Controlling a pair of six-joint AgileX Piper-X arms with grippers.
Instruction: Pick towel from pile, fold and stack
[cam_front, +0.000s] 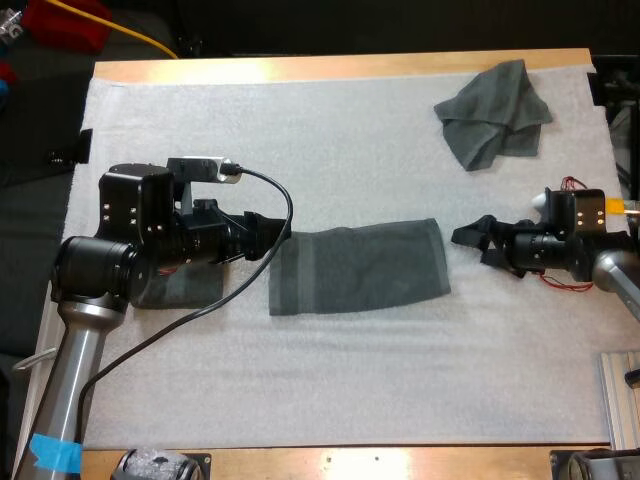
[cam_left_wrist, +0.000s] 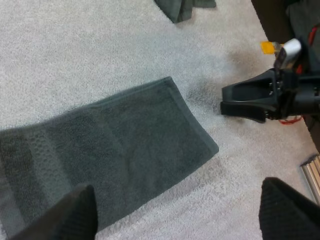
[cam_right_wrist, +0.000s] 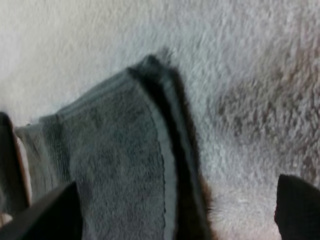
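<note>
bench (cam_front: 330, 68) with white mat (cam_front: 330, 150) – two arms facing each other across one towel. the flat towel (cam_front: 360, 268), the task's piece, lies mid-mat as a long rectangle, slightly skewed, a doubled edge visible at its right end in the right wrist view. the crumpled towel (cam_front: 495, 112) sits at the far right of the mat, well apart from both arms. a further dark towel patch (cam_front: 190, 287) shows beneath the left arm; whether it is a folded stack cannot be told. left gripper (cam_front: 278, 235) is at the flat towel's left end, jaws spread and holding nothing, one finger (cam_left_wrist: 65, 215) over the cloth. right gripper (cam_front: 468, 238) hovers just beside the towel's right end, jaws likewise apart and empty.

judged risks – the right jaws may close on the upper layer alone, so the end peels open when lifted; closing too low may pinch the soft mat with the cloth; uneven pulls from the two ends would worsen the skew and give a crooked fold; both arms meeting mid-towel could collide.
</note>
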